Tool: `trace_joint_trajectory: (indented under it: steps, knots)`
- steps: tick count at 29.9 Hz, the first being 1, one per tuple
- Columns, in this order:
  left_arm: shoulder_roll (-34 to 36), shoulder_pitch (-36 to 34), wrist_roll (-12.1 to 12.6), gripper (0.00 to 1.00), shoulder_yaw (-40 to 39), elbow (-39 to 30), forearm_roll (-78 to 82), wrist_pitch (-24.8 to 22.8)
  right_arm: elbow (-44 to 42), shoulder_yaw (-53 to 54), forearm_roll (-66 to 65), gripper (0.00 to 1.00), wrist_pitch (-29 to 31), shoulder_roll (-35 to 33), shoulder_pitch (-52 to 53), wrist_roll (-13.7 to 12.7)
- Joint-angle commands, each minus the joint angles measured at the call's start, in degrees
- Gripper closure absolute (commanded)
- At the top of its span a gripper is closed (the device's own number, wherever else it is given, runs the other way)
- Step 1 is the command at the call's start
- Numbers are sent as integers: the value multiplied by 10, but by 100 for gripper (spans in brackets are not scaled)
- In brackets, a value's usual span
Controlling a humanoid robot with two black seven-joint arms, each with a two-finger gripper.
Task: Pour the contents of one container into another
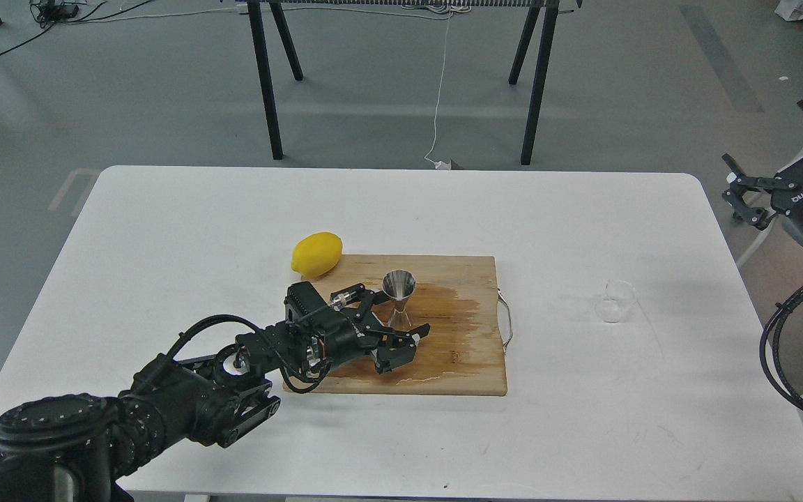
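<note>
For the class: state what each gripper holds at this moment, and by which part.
Nothing is clearly held. The open left gripper brackets the jigger near its waist, contact unclear; the open right gripper is empty.

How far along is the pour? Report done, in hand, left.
Done: nothing shows as poured, though the cutting board has a wet stain. In hand: the left tool is open around the jigger, which stands upright. Left: the glass cup sits untouched on the table, and the right tool is off to the side.

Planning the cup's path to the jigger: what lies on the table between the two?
In the head view, between the glass cup and the jigger lie only the wet cutting board, its metal handle, then bare table.
</note>
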Motion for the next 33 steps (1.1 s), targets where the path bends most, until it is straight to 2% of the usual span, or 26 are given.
trace_joint_trajectory:
  steps: [1,11,16,24,33]
  knots:
    - [10,0,0,8,1,0,-4,0,0,3,0,1,0,-1,0,0]
    - [35,8,0,8,0,-2,-4,0,0,4,0,1,0,-1,0,0]
    - [60,11,0,8,-1,-34,-4,0,0,5,0,1,0,-1,0,0]
    - [167,6,0,10,-31,-104,-47,0,0,5,0,1,0,-1,-2,0]
    - [336,-5,0,10,-55,-264,-268,0,-2,6,-1,1,0,25,0,0]
